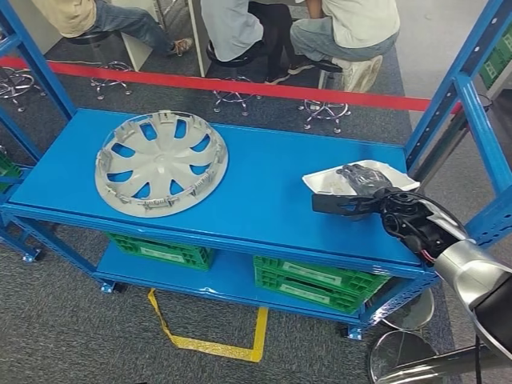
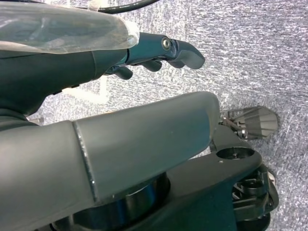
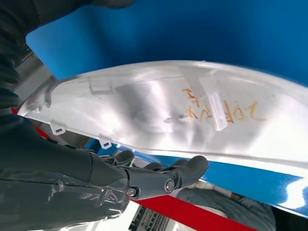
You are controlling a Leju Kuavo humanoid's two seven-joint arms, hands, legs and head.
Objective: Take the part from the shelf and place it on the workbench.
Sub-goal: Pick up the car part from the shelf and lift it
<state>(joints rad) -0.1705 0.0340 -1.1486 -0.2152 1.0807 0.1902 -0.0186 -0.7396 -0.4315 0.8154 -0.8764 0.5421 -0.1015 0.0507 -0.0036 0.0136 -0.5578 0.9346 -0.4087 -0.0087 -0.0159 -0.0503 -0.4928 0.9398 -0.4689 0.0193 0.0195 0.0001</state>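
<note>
You see the pale translucent plastic part lying flat on the top board of the blue metal shelf, at the right side of the head view. Its long axis runs left to right in the frame, almost parallel to the front edge of the shelf, and its narrow end points to the right. In the right wrist view the same part is a long curved shell with orange handwriting on it.

Your right hand comes in from the lower right of the head view and is at the part. Its dark fingers lie over the top of the part, and others reach to the left along its near edge. In the right wrist view the fingers are stretched out just beside the rim of the part. I cannot tell if they really grip it.

Your left hand hangs over grey carpet, its fingers lightly curled and holding nothing.

The round silver plastic wheel cover lies flat at the left of the same board, well apart from the part.

On the lower board stand at least three green plastic crates. Their contents are hidden by the top board.
</note>
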